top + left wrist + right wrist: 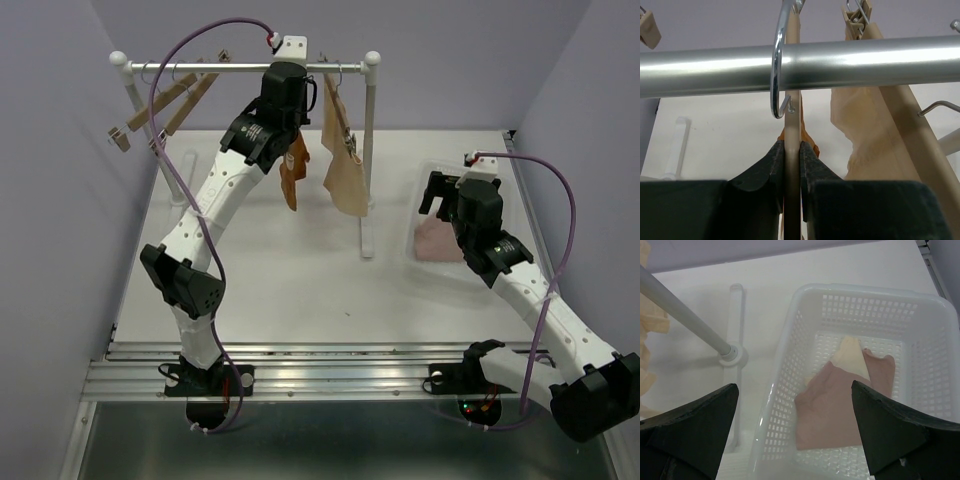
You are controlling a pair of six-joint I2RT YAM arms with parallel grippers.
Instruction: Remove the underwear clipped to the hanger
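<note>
I am clamping my left gripper point(792, 150) onto the thin wooden hanger point(792, 122) just under the metal rail point(865, 62). My two dark fingers point(767, 170) are pressing flat against either side of the wood, and its steel hook point(774, 75) is looping over the rail right above them. The rust-brown brief point(293, 172) is hanging from this hanger, below my grip. In the overhead view it is drooping beside my left arm as a narrow, crumpled strip of orange-brown cloth, and in my wrist view only a small sliver is peeking out behind my fingers. Next to it on the rail, toward the right post, the beige brief point(346, 165) is dangling from a second hanger, clipped at the top. It is showing as a long, soft, pale tan panel with a wavy edge, folding loosely on itself and hanging clear of the table point(290, 290).

My right gripper point(794, 390) is hovering with its jaws spread wide over the white perforated basket point(865, 290), gripping nothing. The pale pink brief point(840, 415) is lying flat on the basket floor, a dusty-pink rumpled patch with a cream triangular lining point(852, 357) turning up at its far edge. Bare wooden hangers with clips point(170, 105) are tilting at the rail's left end, well apart from both hanging briefs.
</note>
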